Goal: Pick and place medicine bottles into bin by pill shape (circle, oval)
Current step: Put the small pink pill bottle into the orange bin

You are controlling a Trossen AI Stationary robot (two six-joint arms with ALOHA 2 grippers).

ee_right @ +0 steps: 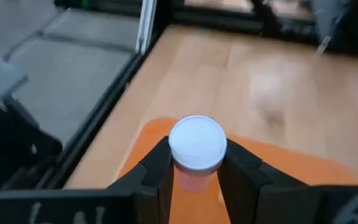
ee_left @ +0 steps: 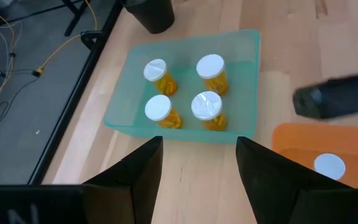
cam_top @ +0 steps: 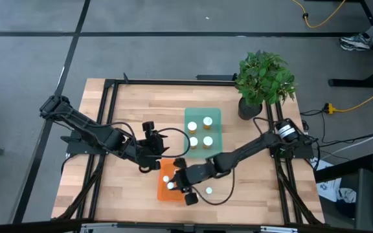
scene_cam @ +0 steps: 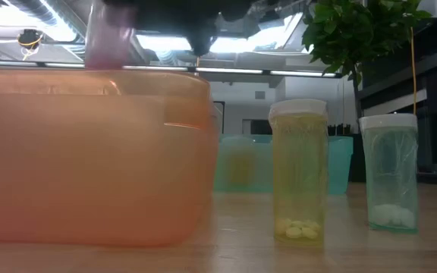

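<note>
Right pincer [ee_right: 194, 171] clamps round ribbed-capped bottle [ee_right: 197, 144] over orange bin [ee_right: 278, 171].

From my seat I see a potted plant [cam_top: 264, 81] at the table's [cam_top: 128, 110] far right corner, well beyond the right end effector [cam_top: 179, 183]. Yellow cable [cam_top: 322, 19] loops over the floor behind it, and a shoe [cam_top: 357, 42] shows farther right.

Table [cam_top: 128, 110] — pale wood, smooth; orange bin [scene_cam: 89, 159] and green bin [ee_left: 241, 53] — translucent glossy plastic.
</note>
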